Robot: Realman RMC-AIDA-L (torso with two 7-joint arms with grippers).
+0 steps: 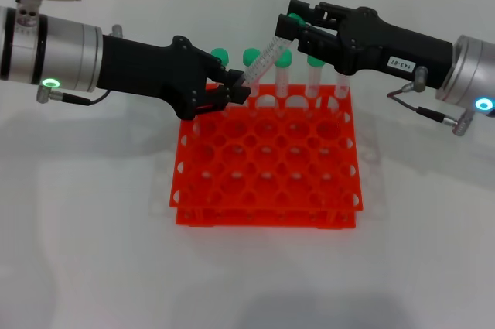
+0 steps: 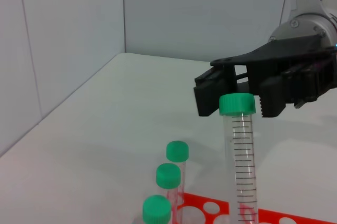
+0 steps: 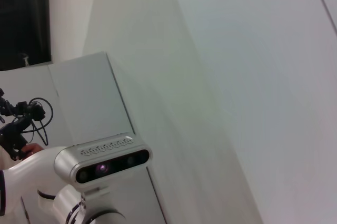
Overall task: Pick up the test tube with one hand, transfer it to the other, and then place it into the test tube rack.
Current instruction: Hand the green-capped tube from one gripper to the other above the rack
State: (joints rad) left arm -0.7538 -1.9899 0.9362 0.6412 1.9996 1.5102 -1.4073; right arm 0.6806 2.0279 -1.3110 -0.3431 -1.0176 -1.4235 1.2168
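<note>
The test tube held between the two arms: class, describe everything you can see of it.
The test tube is a slender clear plastic tube with printed graduation lines and a round green cap. It is tilted, its lower end clamped in the left gripper above the back rows of the orange rack. Its capped end sits at the right gripper, whose jaws stand open around the cap, not yet closed.

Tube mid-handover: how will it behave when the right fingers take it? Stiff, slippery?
The test tube looks stiff: straight though the left gripper holds only its lower end. Smooth clear wall, probably slippery. The right gripper sits open at the green cap, a likelier firm hold.
</note>
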